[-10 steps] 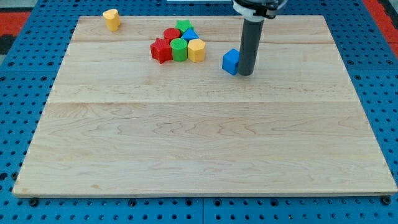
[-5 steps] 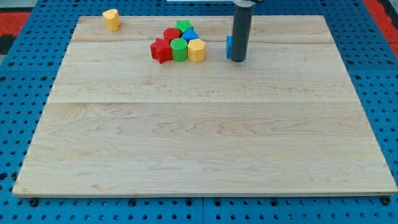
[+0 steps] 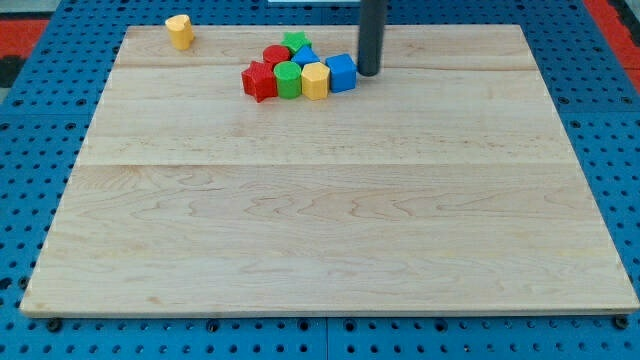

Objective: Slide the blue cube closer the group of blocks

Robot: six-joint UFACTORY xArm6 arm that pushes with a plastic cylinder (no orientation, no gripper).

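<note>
The blue cube (image 3: 341, 72) sits at the right end of the group of blocks, touching the yellow block (image 3: 315, 81). The group holds a red star-like block (image 3: 259, 81), a green cylinder (image 3: 288, 80), a red block (image 3: 275, 56), a green block (image 3: 295, 42) and a blue block (image 3: 306, 56). My tip (image 3: 368, 73) stands just to the right of the blue cube, touching or almost touching it.
A lone yellow block (image 3: 179, 31) lies near the board's top left corner. The wooden board (image 3: 330, 220) rests on a blue pegboard surface.
My tip moved to the left, pushing the blue cube from the right of the group until it sits against the yellow block.
</note>
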